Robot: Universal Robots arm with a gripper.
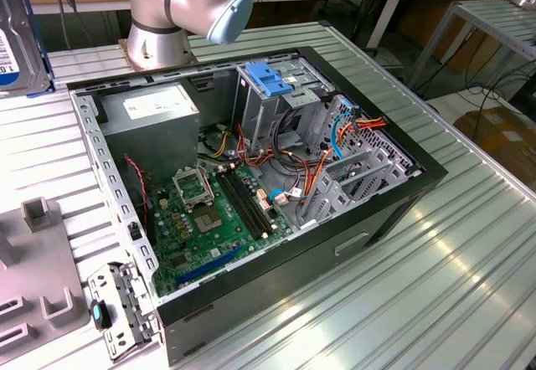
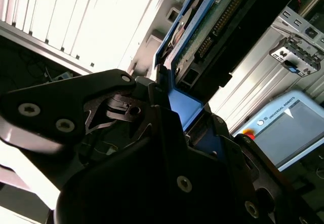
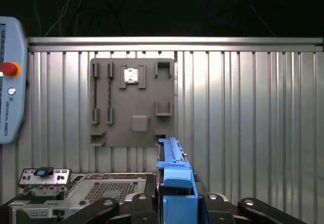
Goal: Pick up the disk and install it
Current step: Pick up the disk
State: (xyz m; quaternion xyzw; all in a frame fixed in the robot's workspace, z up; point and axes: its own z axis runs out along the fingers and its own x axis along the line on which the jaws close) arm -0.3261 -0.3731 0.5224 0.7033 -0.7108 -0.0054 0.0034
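The disk (image 3: pixel 175 176) stands on edge in my gripper (image 3: pixel 177 206), its bright blue carrier rail rising between the black fingers (image 3: pixel 139 203). In the second wrist view the disk (image 2: pixel 223 26) shows its green circuit board and blue rail, and the gripper (image 2: pixel 177 115) is shut on the blue tab end. High at the exterior view's left edge, the disk (image 1: pixel 15 43) hangs above the table, off to the side of the open computer case (image 1: pixel 394 211). Inside the case stands the metal drive cage (image 1: pixel 272 106) with a light-blue latch on top.
A grey fixture plate (image 3: pixel 131 102) lies on the ribbed metal table (image 3: pixel 243 107) beneath the held disk, and it also shows as the fixture plate (image 1: pixel 33 261). A teach pendant (image 3: pixel 10 82) rests beside it. The arm's base (image 1: pixel 167 18) stands behind the case. Cables and a motherboard (image 1: pixel 218 211) fill the case.
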